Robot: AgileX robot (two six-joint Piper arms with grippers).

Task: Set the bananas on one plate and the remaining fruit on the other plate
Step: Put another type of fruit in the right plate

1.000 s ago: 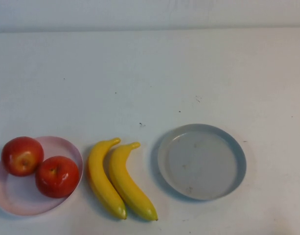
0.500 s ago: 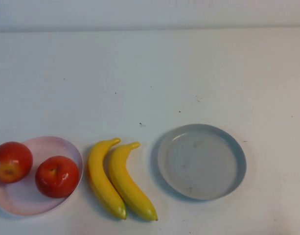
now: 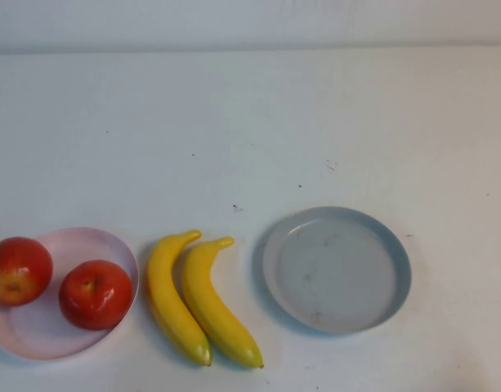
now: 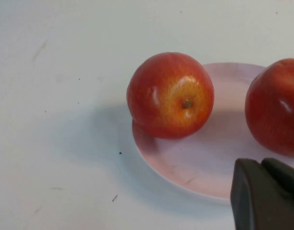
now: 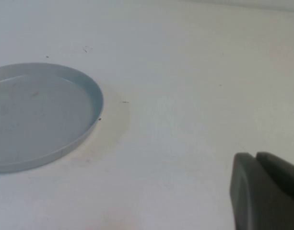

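With apples [image 3: 95, 294] on pink plate [image 3: 111, 245] and both grippers, left gripper [image 4: 264, 165] and right gripper [image 5: 262, 158], clenched empty, next: open above bananas [image 3: 197, 302], grasp mid-length, carry to grey-blue plate [image 3: 397, 245].

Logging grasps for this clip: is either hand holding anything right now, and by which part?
Nothing is held. The left hand is shut beside the pink plate; the right hand is shut over bare table.

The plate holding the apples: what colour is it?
Pale pink plate, plain, no pattern. It shows best in the left wrist view, under both red apples.
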